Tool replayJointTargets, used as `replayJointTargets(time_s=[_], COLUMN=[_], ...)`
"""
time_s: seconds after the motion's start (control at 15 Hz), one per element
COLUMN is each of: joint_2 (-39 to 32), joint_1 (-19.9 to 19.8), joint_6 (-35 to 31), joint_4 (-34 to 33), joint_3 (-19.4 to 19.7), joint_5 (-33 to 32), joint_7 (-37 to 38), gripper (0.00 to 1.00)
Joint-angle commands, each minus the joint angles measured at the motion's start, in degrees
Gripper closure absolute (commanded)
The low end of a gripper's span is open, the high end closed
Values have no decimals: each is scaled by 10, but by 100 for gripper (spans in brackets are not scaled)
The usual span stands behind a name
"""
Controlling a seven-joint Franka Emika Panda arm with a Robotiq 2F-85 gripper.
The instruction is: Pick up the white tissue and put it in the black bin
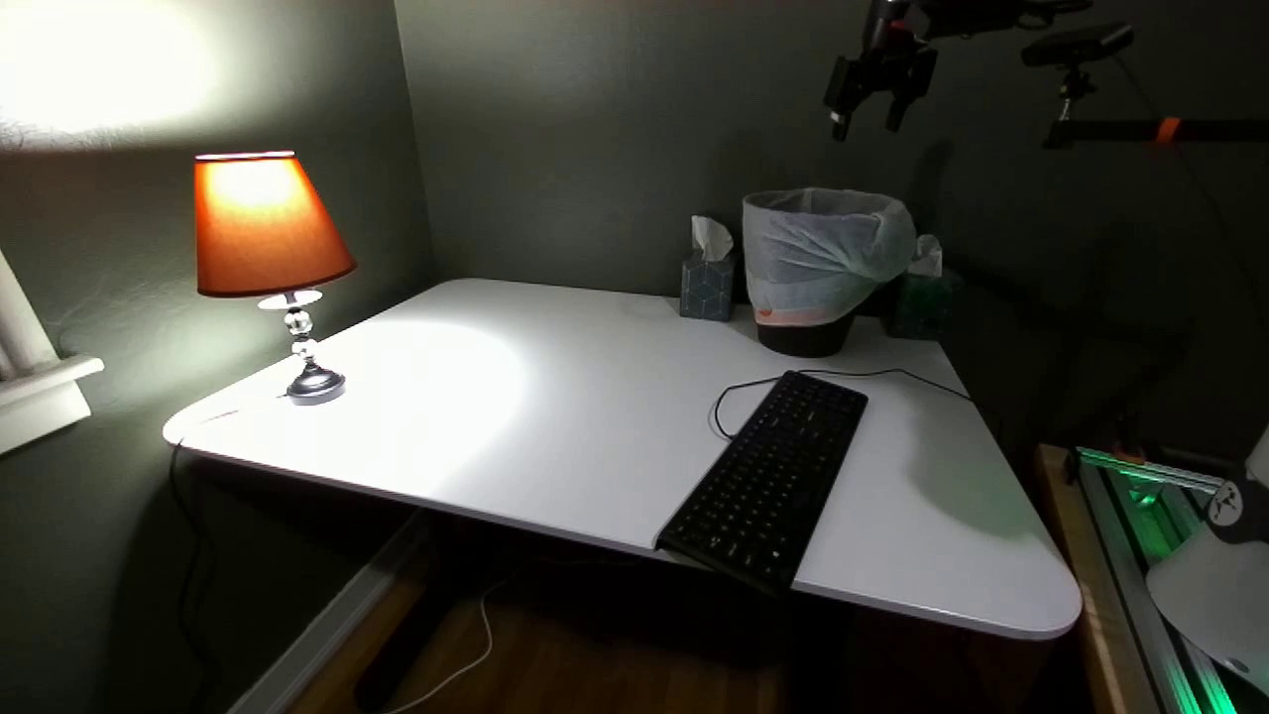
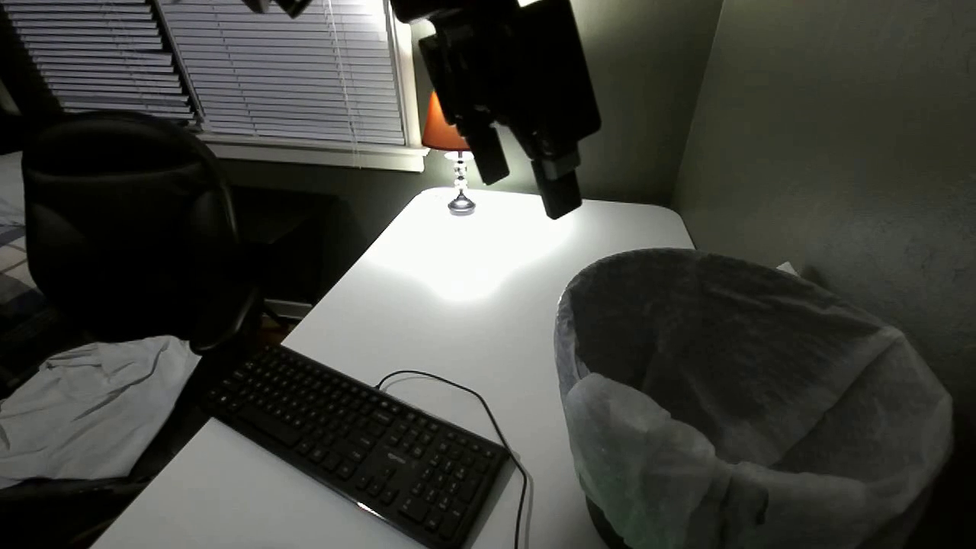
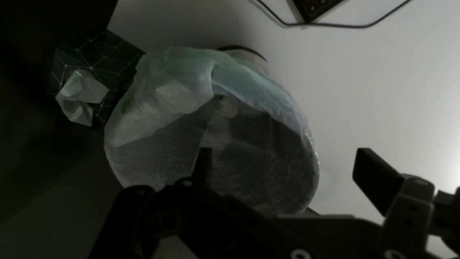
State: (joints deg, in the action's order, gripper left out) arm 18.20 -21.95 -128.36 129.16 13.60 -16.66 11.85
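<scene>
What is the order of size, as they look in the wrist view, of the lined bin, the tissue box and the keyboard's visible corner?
Largest: lined bin
Next: tissue box
Smallest: keyboard's visible corner; the top edge cuts off the rest.

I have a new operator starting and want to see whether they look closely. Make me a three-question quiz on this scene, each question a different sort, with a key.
1. Multiple choice. The black two-finger gripper is: A) closed around something; B) fully closed on nothing; C) open and empty.
2. True or false. The long black keyboard juts past the edge of the white tabletop.
3. Fill the gap. In an exterior view, the dark round bin with a white plastic liner stands between a grey patterned box and a darker box, a white ____ poking out of each.

Key: 1: C. 2: True. 3: tissue.
</scene>
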Motion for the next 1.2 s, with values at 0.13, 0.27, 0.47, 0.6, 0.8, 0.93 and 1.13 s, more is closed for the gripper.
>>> replayJointTargets(time_s=[0.13,0.27,0.47,0.6,0.8,0.93,1.13], joint_2=[9,3,-5,-10,-20,-21,-25], joint_1=[20,23,41,53,74,67,71], joint_6=[81,94,91,83,63,82,82], joint_4=[9,9,10,14,21,7,8], joint_3=[0,-2,7,11,16,8,9], joint_5=[-14,-36,-24,-12,17,2,6], joint_7=[-74,-94,-159,-205,-268,-238,-250], gripper=[0,0,0,0,0,0,0])
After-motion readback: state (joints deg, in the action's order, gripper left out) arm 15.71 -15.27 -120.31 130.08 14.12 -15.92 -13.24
